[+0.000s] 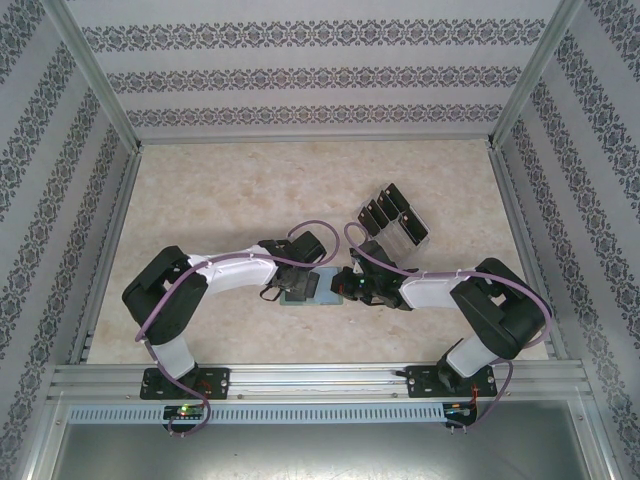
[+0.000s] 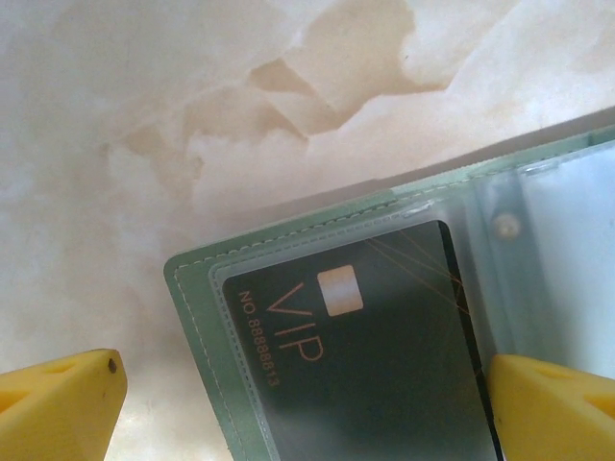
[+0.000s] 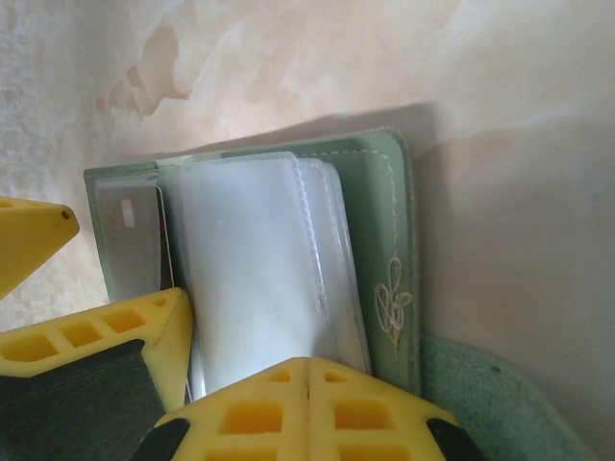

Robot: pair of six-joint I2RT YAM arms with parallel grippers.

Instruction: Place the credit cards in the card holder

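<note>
Seating looks done: 1 black VIP credit card [image 2: 365,375] lies sleeved in the sage-green folding wallet [image 2: 197,288], my left tool [image 2: 303,370] released astride it, my right tool [image 1: 358,285] clamping the wallet's edge, so next comes fetching another card.

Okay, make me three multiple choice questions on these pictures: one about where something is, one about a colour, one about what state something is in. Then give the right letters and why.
1. In the top view, where is the clear rack relative to the card holder?
A) farther back and to the right
B) nearer and to the left
C) on top of it

2. What colour is the card holder's cover?
A) red
B) green
C) black

3. How is the VIP card placed?
A) loose, out of the holder
B) standing in the rack
C) tucked under a clear sleeve of the open card holder

Answers: A, since the rack sits higher and further right in that view. B, since the stitched cover is sage green in both wrist views. C, since plastic overlies the card in the left wrist view.
</note>
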